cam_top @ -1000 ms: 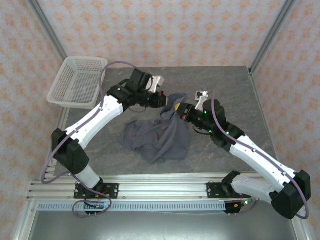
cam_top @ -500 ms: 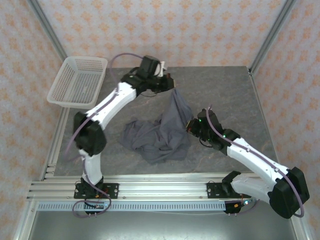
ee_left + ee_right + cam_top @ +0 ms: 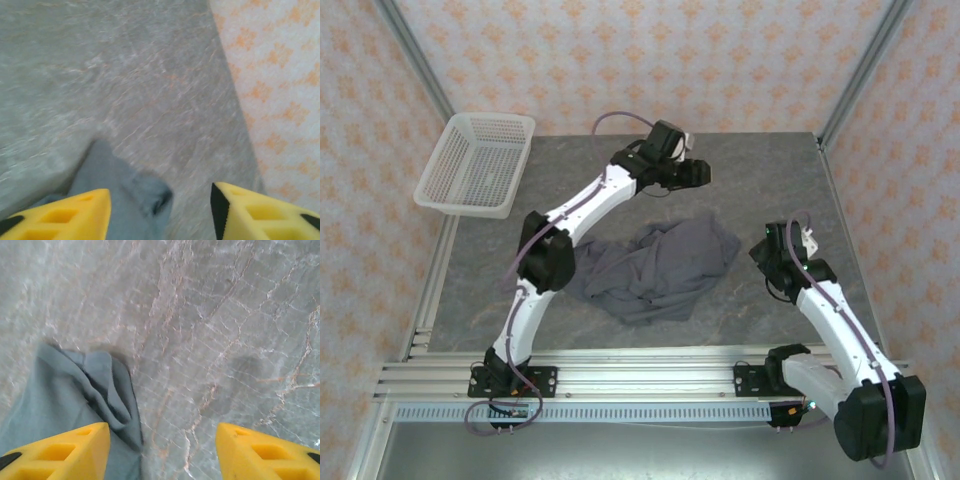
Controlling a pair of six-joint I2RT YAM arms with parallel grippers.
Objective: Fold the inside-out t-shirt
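Slate-grey cloth, the inside-out t-shirt [image 3: 655, 270], is being left in a loose, rumpled heap near the middle of the table [image 3: 770, 170], well apart from the white mesh basket [image 3: 475, 165] at the far left corner. No neat fold is being shown, so the task is being judged as at its early, spreading-out stage.

Both claws are being kept off the garment, probably so that the cloth can settle and a fresh hold on an edge or sleeve can be chosen.

The left arm is being stretched far across toward the back of the table, with the left gripper [image 3: 703, 173] being held above bare stone beyond the shirt's far edge. Its jaws are being held wide apart with nothing between them; in the left wrist view a bunched corner of the shirt [image 3: 125, 200] is lying below, near the left-hand finger.

The right arm is being kept bent and drawn in, the right gripper [image 3: 765, 247] being held just beside the shirt's right edge and aimed down at the table. Its jaws are likewise being spread wide and empty, a folded edge of cloth [image 3: 70, 400] lying beside one finger.
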